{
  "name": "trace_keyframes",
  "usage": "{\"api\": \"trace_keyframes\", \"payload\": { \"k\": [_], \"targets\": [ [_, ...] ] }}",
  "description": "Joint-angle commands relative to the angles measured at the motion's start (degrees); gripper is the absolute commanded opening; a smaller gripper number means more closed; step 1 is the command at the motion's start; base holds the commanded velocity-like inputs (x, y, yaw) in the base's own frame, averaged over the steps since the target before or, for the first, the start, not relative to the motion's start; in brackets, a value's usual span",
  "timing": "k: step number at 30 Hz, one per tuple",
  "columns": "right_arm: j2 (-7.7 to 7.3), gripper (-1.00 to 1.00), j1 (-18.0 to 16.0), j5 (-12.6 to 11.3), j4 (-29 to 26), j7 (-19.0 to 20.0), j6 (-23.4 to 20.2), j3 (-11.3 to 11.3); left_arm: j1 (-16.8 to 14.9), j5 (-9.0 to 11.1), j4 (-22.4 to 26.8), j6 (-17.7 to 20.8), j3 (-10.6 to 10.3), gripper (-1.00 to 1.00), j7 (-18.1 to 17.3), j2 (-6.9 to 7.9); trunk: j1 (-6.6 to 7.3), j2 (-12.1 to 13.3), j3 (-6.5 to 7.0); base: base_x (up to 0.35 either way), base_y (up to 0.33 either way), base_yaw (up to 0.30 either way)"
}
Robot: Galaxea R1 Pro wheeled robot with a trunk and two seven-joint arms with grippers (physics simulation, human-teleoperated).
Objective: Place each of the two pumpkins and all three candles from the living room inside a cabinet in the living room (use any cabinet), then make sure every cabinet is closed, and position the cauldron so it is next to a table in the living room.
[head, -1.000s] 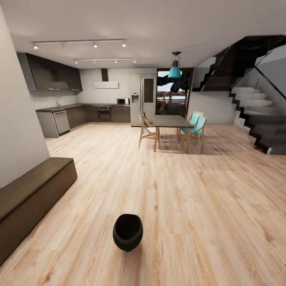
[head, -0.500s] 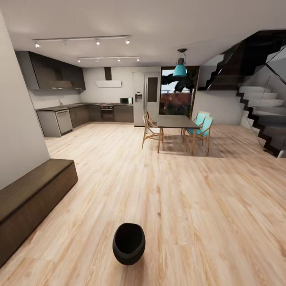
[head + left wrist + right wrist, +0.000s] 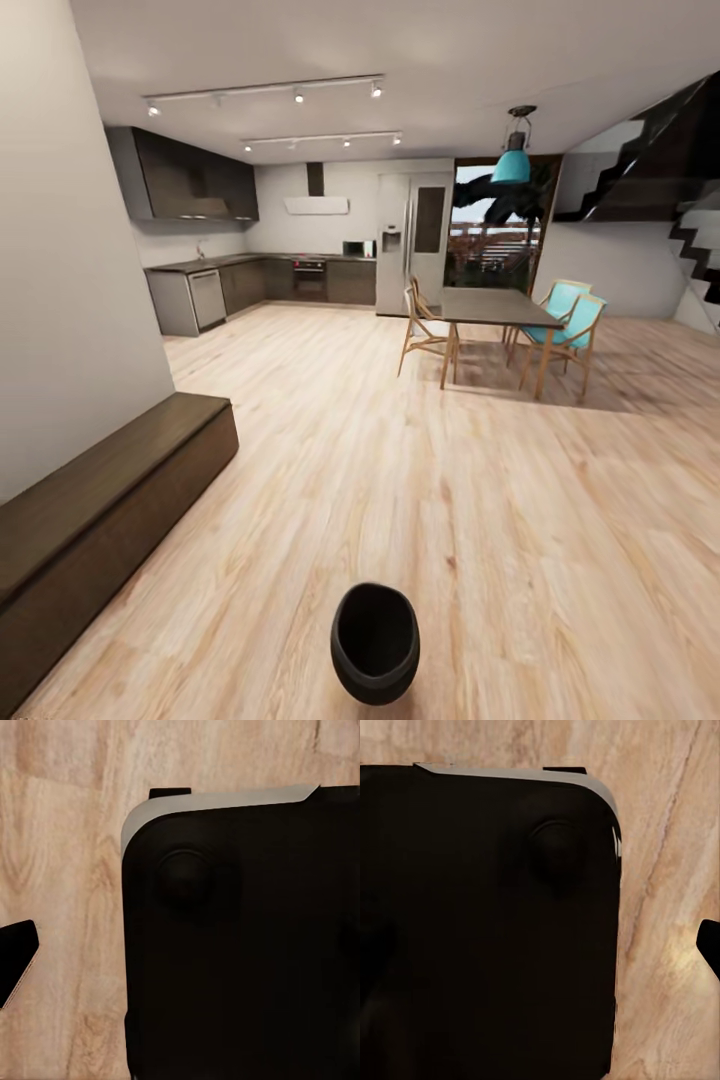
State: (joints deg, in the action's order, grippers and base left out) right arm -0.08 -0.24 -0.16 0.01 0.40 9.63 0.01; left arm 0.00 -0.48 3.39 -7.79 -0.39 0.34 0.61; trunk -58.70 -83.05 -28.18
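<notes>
From the head camera, one long dark cabinet runs along the wall at about nine o'clock, its near end cut off by the picture edge; its fronts look shut, though no seams can be made out. One black cauldron stands upright on the wood floor at six o'clock, well apart from the cabinet, its base just inside the lower edge. At one o'clock stands one dining table with four chairs, two pale wood and two turquoise, partly hidden behind it. The staircase at two o'clock is cut off. In both wrist cameras a black body blocks most of the floor, so whether either gripper is open or closed cannot be told.
</notes>
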Motion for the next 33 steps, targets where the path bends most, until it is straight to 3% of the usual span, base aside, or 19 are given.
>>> {"api": "trace_keyframes", "payload": {
  "k": [1,11,33],
  "targets": [
    [-0.01,1.0,-0.02,-0.02,0.02,0.04,0.21,-0.01,0.0,-0.05,0.03,-0.12,-0.05,1.0,0.03,0.0,-0.03,-0.03,-0.11,0.271,0.225,0.225],
    [-0.01,1.0,-0.02,0.63,0.04,0.05,0.07,0.08,0.0,-0.05,0.03,-0.12,-0.05,1.0,0.03,0.0,-0.03,-0.03,-0.3,0.271,0.185,0.075],
    [-0.06,1.0,-0.02,0.0,0.07,0.04,2.91,-0.13,0.0,-0.08,0.07,-0.2,-0.05,1.0,0.06,0.05,-0.03,-0.03,-0.3,0.141,0.004,0.0]
  ]
}}
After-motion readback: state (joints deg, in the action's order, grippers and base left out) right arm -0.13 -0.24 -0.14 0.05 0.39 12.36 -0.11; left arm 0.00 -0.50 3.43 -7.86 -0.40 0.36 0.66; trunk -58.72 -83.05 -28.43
